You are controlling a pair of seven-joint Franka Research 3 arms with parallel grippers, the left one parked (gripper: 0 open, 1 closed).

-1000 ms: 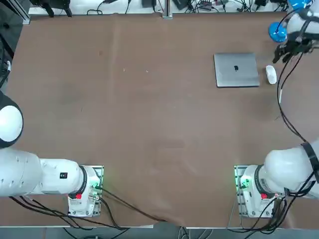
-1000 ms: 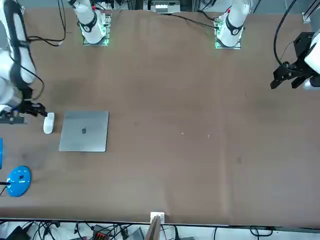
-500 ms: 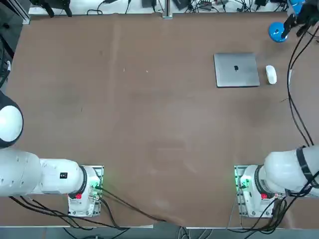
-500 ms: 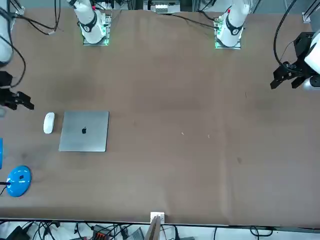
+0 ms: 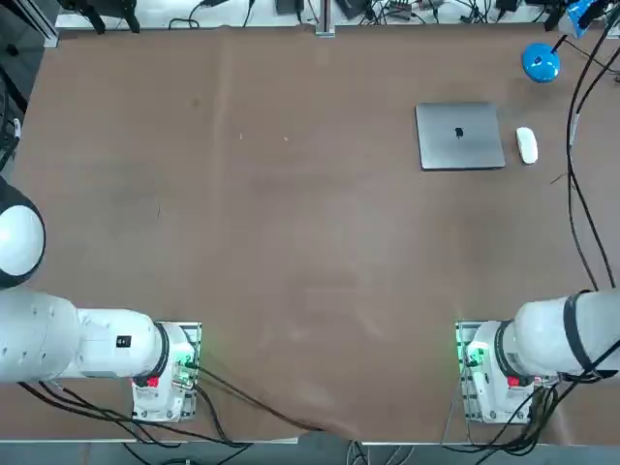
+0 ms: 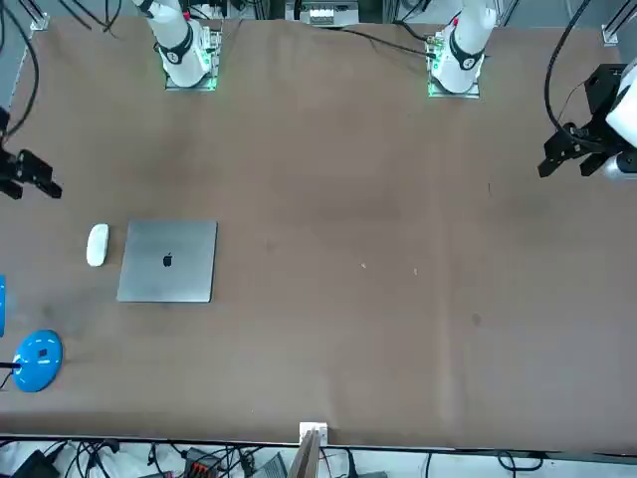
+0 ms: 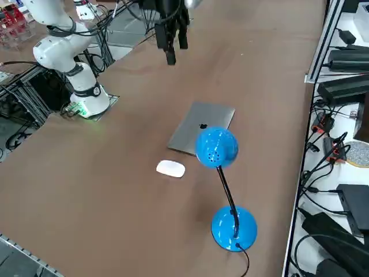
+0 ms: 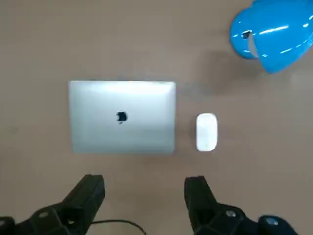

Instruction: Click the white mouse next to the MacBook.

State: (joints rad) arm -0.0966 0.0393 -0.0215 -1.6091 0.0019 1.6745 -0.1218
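White mouse (image 8: 206, 131) sits just beside the closed laptop (image 8: 122, 117); looks light, glossy and slippery, so press its top gently, not grip; right claw (image 8: 144, 188) hangs open, high above.

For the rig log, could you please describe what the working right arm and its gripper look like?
The right arm has glossy white rounded links with a dark band, a base lit green, and black cables trailing along it. The right gripper is black with two chunky matte fingers, set apart. Below it lie the white mouse and MacBook.
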